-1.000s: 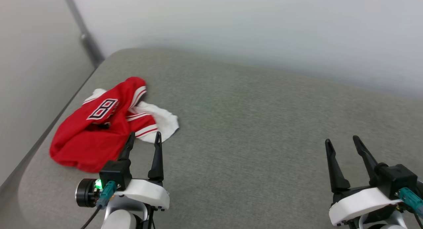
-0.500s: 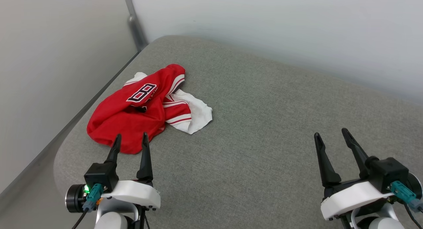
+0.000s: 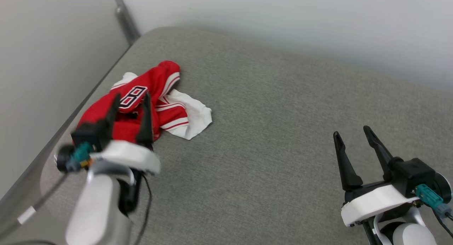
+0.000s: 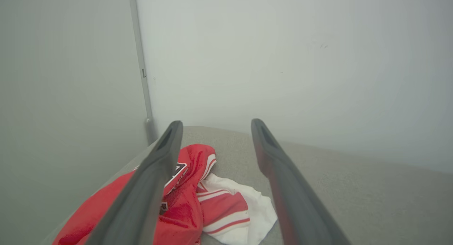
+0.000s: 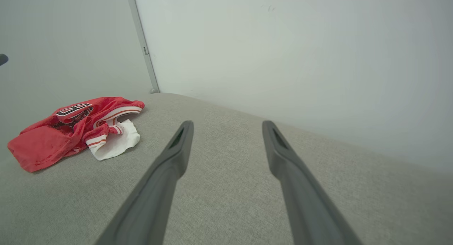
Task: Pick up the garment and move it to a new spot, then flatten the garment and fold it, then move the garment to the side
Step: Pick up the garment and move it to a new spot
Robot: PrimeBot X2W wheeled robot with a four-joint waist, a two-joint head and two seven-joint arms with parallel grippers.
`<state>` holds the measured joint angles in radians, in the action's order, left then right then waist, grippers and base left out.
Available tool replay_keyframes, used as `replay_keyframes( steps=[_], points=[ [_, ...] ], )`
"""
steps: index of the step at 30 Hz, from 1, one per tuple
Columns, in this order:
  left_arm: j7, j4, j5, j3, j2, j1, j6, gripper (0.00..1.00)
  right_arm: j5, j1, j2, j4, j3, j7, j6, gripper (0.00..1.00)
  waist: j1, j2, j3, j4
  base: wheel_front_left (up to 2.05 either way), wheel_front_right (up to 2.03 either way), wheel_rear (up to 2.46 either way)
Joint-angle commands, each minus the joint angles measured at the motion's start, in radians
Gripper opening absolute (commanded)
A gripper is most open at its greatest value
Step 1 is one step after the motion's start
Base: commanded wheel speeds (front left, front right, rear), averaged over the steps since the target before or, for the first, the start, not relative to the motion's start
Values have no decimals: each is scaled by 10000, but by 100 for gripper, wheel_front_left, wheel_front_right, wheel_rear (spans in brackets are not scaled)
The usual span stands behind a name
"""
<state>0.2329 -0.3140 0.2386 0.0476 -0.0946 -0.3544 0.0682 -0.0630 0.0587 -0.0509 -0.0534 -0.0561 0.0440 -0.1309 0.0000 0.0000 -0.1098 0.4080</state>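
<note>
While the head camera had swung since half a second before, the garment (image 3: 164,77) kept its same crumpled heap on the grey pad (image 3: 269,139). It lay at about 10 o'clock in the head view, near the pad's left edge and the corner post (image 3: 122,15), with its red body bunched, a numbered patch facing up and a white sleeve (image 3: 196,117) spilling toward 4 o'clock. The left gripper (image 3: 131,95) had changed most. Earlier its tips had just overlapped the near edge; now, blurred with motion, it had pushed toward 11 o'clock so that its fingers overlapped more of the red cloth. Its jaws stood spread wide with nothing gripped, and whether the tips touched the fabric could not be told. From the left wrist view the garment lay low at 7 o'clock, with one dark finger (image 4: 145,188) crossing in front of it. The right gripper (image 3: 351,132) stayed at 4 o'clock, jaws likewise spread and empty over bare pad, well apart from the garment, which the right wrist view put at 9 o'clock.
</note>
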Motion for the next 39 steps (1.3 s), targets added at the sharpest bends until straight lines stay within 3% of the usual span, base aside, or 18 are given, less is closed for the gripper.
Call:
replay_keyframes(
  steps=[1,4,10,18,22,25,30,31,33,39],
  points=[
    [-271,-130,-49,-39,-271,-560,97,100,63,76,11,-45,-6,-4,5,100,0,0,-324,-341,0,0,0],
    [-1133,-404,123,-59,-952,-1923,314,100,88,222,-12,-100,-86,-54,3,100,0,0,-779,-756,0,0,0],
    [-3847,-1283,697,210,-2666,-3883,590,100,13,720,-146,-117,-304,84,3,100,0,0,-1916,-1755,0,0,0],
    [-7599,-1975,2660,1389,-4938,-4018,611,100,-199,1368,-278,267,-466,413,3,100,0,0,-3008,-2629,0,0,0],
    [-9026,-2685,3745,1243,-5442,-3644,614,100,-257,1551,-340,443,-594,558,3,100,0,0,-3285,-2787,0,0,0],
    [-9447,-3079,4096,1081,-5554,-3428,601,100,-289,1665,-364,499,-660,612,3,100,0,0,-3379,-2841,0,0,0],
    [-10211,-3997,4656,831,-5378,-2734,219,100,-370,1874,-448,577,-794,620,3,100,0,0,-3580,-2934,0,0,0],
    [-10320,-4096,4739,813,-5284,-2631,144,70,-382,1890,-469,568,-797,612,3,100,0,0,-3605,-2932,0,0,0],
    [-10230,-4120,4724,835,-5195,-2552,65,0,-397,1905,-520,546,-773,581,3,100,0,0,-3651,-2909,0,0,0],
    [-9679,-4053,4396,1042,-5085,-2971,-103,0,-407,1807,-609,586,-739,459,3,100,0,0,-3372,-2705,0,0,0]
  ],
)
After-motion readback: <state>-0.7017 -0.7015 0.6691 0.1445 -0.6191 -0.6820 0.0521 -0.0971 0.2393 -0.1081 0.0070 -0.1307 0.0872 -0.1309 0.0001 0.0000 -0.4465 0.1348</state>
